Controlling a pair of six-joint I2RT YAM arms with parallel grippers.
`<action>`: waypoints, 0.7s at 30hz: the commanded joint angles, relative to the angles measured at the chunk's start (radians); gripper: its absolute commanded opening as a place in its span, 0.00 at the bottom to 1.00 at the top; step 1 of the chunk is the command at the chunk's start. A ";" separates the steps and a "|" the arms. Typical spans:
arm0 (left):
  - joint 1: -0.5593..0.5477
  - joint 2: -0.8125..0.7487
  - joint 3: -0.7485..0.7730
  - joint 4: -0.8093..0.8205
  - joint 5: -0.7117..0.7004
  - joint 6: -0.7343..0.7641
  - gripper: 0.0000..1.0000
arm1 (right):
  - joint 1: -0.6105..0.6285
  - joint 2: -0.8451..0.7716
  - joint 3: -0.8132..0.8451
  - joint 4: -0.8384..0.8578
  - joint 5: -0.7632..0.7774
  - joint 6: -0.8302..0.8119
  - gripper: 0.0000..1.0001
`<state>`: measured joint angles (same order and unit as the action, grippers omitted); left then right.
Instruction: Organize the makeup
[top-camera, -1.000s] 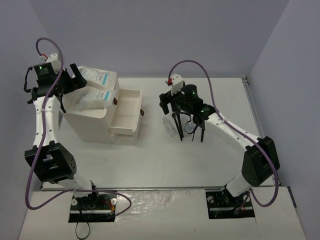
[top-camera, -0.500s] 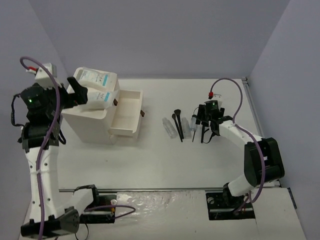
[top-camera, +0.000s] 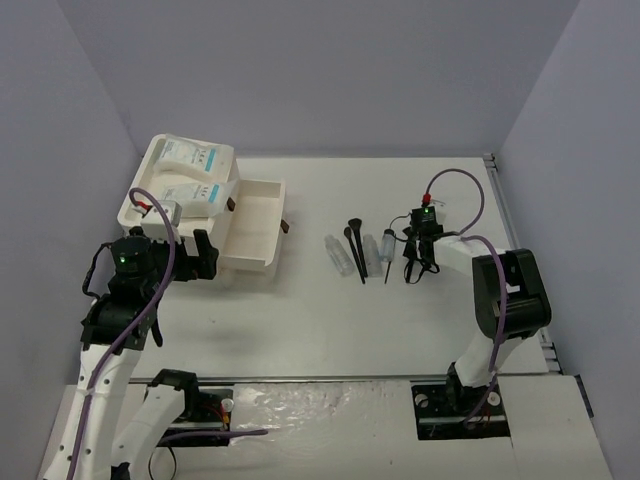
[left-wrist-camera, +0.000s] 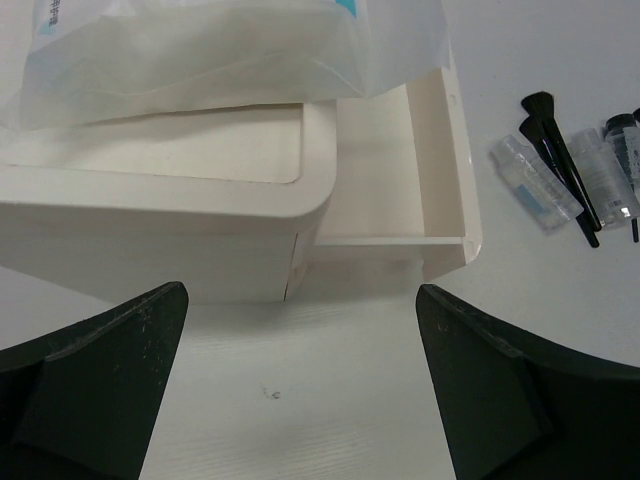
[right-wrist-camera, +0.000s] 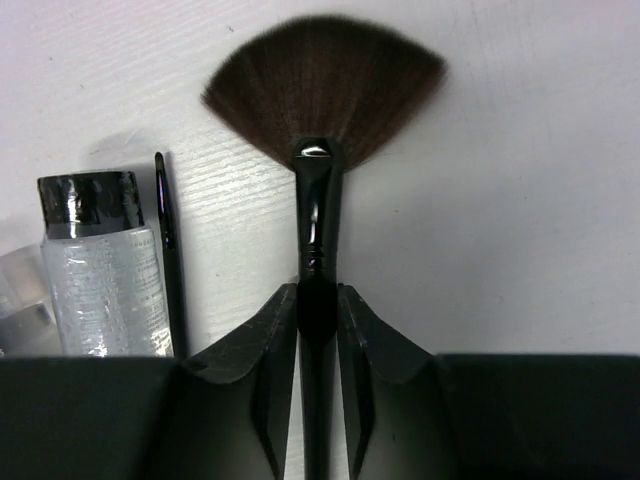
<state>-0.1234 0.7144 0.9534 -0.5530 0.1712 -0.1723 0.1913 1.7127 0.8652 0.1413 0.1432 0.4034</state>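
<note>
Two right gripper (right-wrist-camera: 318, 300) fingers pinch the glossy black handle of a fan-shaped brush (right-wrist-camera: 325, 95) on the table (right-wrist-camera: 520, 200) beside a clear tube (right-wrist-camera: 102, 270); the left gripper (left-wrist-camera: 300, 340) gapes wide near the smooth white box (left-wrist-camera: 150, 210).

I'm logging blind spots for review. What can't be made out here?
- Right wrist view: lower end of the fan brush handle, hidden between the right gripper fingers and cut by the bottom edge.
- Right wrist view: base of the clear tube, behind the gripper body.
- Left wrist view: labels on the white packets, mostly cut by the top edge.
- Top view: near front of the box, covered by the left gripper.
</note>
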 joint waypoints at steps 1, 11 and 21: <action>-0.007 -0.036 -0.006 0.135 -0.014 0.017 0.97 | -0.002 -0.015 0.010 0.016 0.014 0.010 0.03; -0.005 -0.051 -0.018 0.134 -0.034 0.021 0.97 | 0.241 -0.244 0.214 0.035 -0.030 0.076 0.00; -0.007 -0.072 -0.032 0.130 -0.081 0.016 0.97 | 0.494 -0.006 0.534 0.289 -0.088 0.241 0.00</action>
<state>-0.1253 0.6511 0.9043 -0.4953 0.1238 -0.1627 0.6251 1.5713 1.2634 0.2804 0.0822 0.5630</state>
